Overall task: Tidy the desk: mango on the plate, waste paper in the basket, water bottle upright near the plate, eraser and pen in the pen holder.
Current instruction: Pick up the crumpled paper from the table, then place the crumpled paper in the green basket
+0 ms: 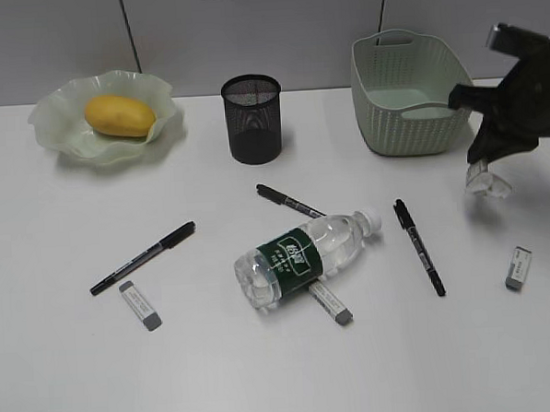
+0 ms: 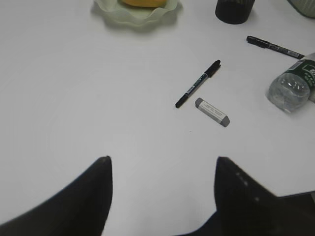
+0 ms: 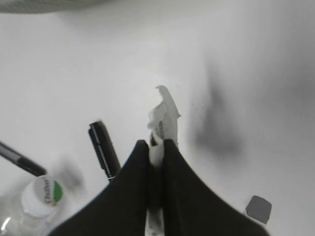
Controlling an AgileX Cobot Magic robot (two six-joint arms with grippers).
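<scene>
My right gripper (image 1: pixel 483 163) (image 3: pixel 156 143) is shut on the white waste paper (image 1: pixel 488 182) (image 3: pixel 164 115), held above the desk in front of and to the right of the pale green basket (image 1: pixel 407 93). The mango (image 1: pixel 119 115) lies on the wavy green plate (image 1: pixel 63 120). The water bottle (image 1: pixel 305 255) lies on its side at the centre. The black mesh pen holder (image 1: pixel 252 118) stands behind it. Three pens (image 1: pixel 142 257) (image 1: pixel 289 202) (image 1: pixel 418 246) and three erasers (image 1: pixel 140 305) (image 1: pixel 330 304) (image 1: pixel 518 268) lie on the desk. My left gripper (image 2: pixel 162 160) is open and empty over bare desk.
The desk (image 1: pixel 63 383) is wide and white, with a grey wall behind. In the left wrist view a pen (image 2: pixel 198 83) and an eraser (image 2: pixel 212 111) lie ahead of the jaws. In the right wrist view a pen (image 3: pixel 104 149) and the bottle cap (image 3: pixel 43 195) lie left of the jaws.
</scene>
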